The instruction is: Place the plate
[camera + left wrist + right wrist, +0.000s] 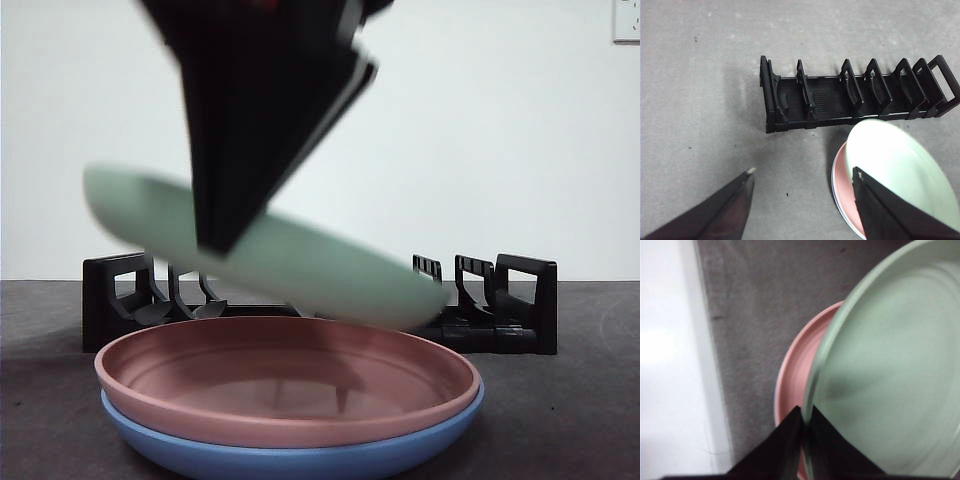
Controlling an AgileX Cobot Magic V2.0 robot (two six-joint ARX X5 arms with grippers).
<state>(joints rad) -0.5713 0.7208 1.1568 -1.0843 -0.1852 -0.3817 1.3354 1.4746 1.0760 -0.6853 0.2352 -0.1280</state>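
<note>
A pale green plate (330, 270) hangs tilted in the air, its low side to the right in the front view. My right gripper (215, 245) comes down from above and is shut on the plate's raised rim. The right wrist view shows the same grip: my right gripper (807, 412) pinches the edge of the green plate (890, 365). Under it a pink plate (290, 385) lies stacked on a blue plate (300, 460). My left gripper (802, 172) hovers open and holds nothing, off to the side of the green plate (895, 160) and short of the rack.
A black slotted dish rack (500, 300) stands just behind the stack, its slots unfilled (830, 97). The pink plate (839, 172) peeks out under the green one. A white surface (665, 365) borders the grey table beside the stack.
</note>
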